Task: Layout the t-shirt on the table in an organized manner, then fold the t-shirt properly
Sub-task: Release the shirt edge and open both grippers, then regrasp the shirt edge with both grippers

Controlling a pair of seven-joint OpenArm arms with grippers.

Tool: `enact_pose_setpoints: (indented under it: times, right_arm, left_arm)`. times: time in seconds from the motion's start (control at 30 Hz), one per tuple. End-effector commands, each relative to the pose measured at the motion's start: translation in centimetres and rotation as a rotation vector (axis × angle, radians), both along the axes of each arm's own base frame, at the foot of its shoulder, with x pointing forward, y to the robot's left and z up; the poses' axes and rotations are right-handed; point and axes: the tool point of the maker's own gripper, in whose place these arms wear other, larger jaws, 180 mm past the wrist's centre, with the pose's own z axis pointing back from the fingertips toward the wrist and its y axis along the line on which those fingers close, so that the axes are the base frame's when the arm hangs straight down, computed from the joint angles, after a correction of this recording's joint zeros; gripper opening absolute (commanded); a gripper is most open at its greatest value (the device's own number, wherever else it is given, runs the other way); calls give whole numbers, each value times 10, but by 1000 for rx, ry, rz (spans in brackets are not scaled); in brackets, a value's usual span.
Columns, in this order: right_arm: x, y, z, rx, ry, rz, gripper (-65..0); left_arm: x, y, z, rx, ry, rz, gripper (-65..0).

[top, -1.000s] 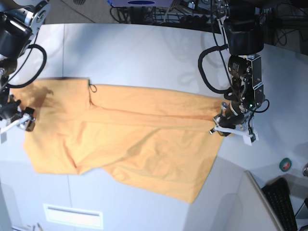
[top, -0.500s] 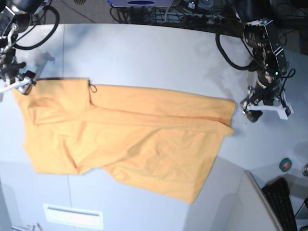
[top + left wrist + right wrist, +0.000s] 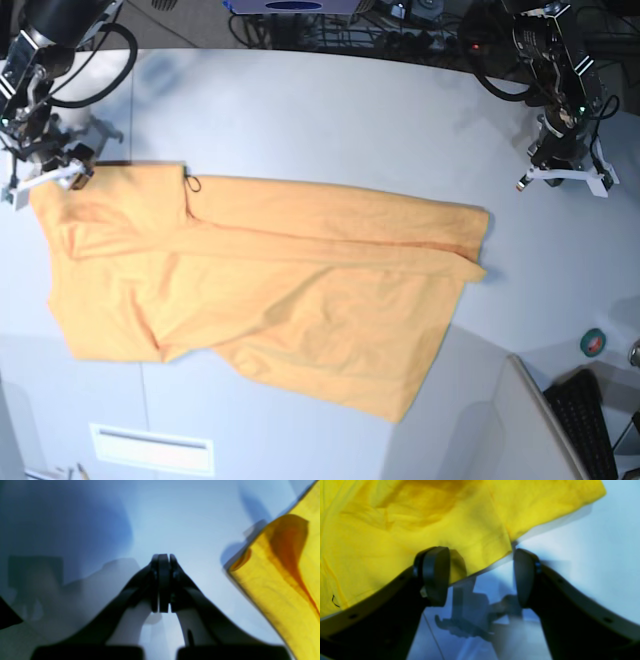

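T-shirt spread across desk centre but still creased, no fold yet; left pincer closed empty, right pincer open over its far-left corner.

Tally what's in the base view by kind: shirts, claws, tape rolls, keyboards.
Shirt: 1
Claws: 2, left claw and right claw
Tape roll: 1
Keyboard: 1
Total: 5
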Motion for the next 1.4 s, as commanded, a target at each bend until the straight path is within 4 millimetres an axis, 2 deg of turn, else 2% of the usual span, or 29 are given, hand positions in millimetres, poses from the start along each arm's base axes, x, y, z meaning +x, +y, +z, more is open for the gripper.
enact_pose_setpoints:
  times: [0.0,0.07,0.1,0.3,0.43,0.73,0.83,0.93,1.0,1.03,1.1,1.17,1.3,1.37]
  right_arm:
    - [12,-10,13,-26,-53,-3,-413]
    - [14,-9,14,-25,-57,2,-593]
    - [15,-8,14,-24,-55,5,-650]
    - [28,-7,21,-21,-79,5,-650]
    - [37,-6,34,-22,-65,28,-650]
    - [100,-6,74,-24,-194,29,-650]
    - [121,-7,84,-10,-227,29,-650]
    - [133,-9,81,19,-220,29,-650]
    - [137,-14,80,26,-213,26,-650]
    - [138,-16,80,27,-216,23,-584]
    - [138,-18,83,23,-224,24,-393]
    - [134,-26,90,-10,-240,16,-264]
    - [107,-43,115,-137,-270,20,-249]
    - [86,-44,117,-178,-256,28,-249]
  left_arm:
    - [8,7,12,31,-38,-3,-650]
    - [7,7,12,30,-37,-2,-650]
    - [6,7,11,30,-34,-2,-650]
    - [4,3,8,24,-27,-7,-650]
    - [3,3,7,23,-24,-7,-650]
    - [7,1,8,19,-27,-15,-650]
    - [12,-15,0,4,-10,-62,-650]
    - [13,-27,-9,-12,10,-93,-650]
    - [10,-32,-19,-30,31,-96,-546]
    - [7,-32,-23,-38,40,-90,-487]
    - [4,-34,-29,-49,55,-86,-365]
    - [3,-34,-30,-52,58,-85,-275]
    - [12,-49,-27,-70,20,-184,-184]
    - [22,-53,-25,-80,-5,-211,-188]
